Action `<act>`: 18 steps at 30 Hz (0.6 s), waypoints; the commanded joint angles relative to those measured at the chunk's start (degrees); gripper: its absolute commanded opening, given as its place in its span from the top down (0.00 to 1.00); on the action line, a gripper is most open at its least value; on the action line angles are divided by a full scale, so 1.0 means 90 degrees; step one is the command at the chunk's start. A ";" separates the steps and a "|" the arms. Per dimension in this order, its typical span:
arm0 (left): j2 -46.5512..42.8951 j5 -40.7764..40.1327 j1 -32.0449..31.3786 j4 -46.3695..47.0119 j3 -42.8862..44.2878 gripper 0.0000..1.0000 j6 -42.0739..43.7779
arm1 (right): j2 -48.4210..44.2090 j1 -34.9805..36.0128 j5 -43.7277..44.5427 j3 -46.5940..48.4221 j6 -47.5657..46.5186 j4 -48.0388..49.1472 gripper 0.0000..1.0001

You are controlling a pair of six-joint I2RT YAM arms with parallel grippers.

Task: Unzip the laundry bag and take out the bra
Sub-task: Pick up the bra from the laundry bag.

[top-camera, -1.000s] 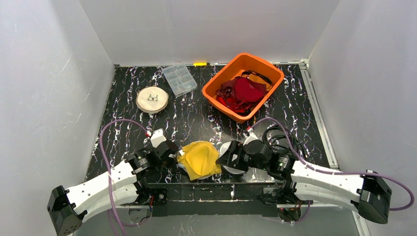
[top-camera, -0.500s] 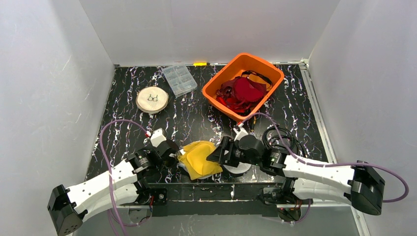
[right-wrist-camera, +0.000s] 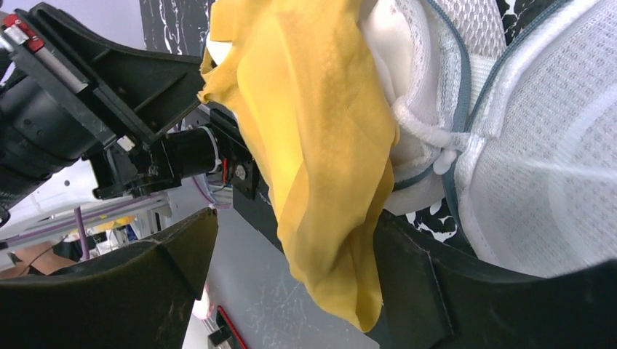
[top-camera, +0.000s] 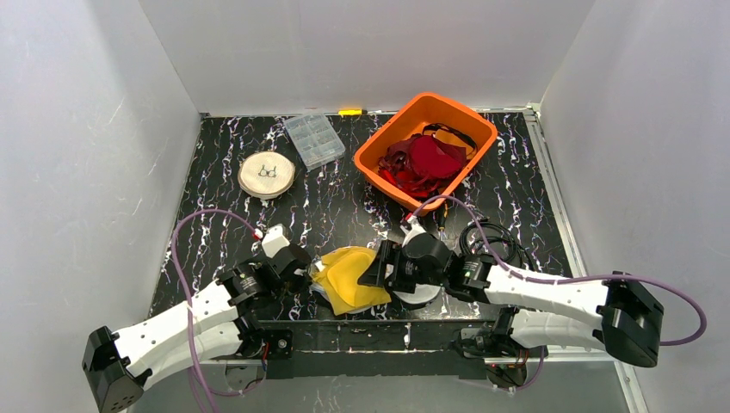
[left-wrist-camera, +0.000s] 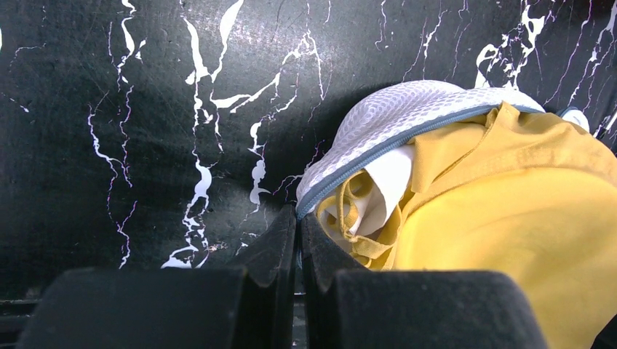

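Observation:
A white mesh laundry bag [top-camera: 419,295] lies unzipped near the front edge, with a yellow bra [top-camera: 349,277] spilling out of its left side. My left gripper [top-camera: 307,277] is shut on the bag's grey zipper edge [left-wrist-camera: 378,153] at the bag's left end, its fingertips [left-wrist-camera: 298,214] pressed together beside the bra [left-wrist-camera: 524,218]. My right gripper [top-camera: 372,274] stands open, reaching in from the right. In the right wrist view its fingers [right-wrist-camera: 295,240] straddle the hanging fold of the bra [right-wrist-camera: 313,131], with the bag [right-wrist-camera: 538,167] to the right.
An orange bin [top-camera: 376,166] with red garments stands at the back right. A clear compartment box [top-camera: 314,139] and a round wooden disc [top-camera: 267,175] sit at the back left. A black cable coil [top-camera: 491,237] lies right of the bag. The table's front edge is just below the bag.
My right gripper has moved left across the bag and now straddles the yellow bra. The left gripper has kept its hold in the same place.

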 commanded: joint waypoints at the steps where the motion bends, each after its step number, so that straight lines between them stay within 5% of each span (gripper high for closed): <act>1: -0.0146 -0.0309 0.0031 -0.0315 0.0184 1.00 -0.0021 | -0.0451 0.0036 0.0105 0.0312 -0.0231 -0.0584 0.15; 12: -0.0167 -0.0297 0.0031 -0.0312 0.0266 1.00 -0.0007 | 0.0196 0.0080 -0.0538 0.0015 0.0161 0.0561 0.24; 18: -0.0181 -0.0202 0.0031 -0.0237 0.0163 1.00 -0.0031 | 0.0424 0.0116 0.0100 0.0099 0.0287 0.0858 0.47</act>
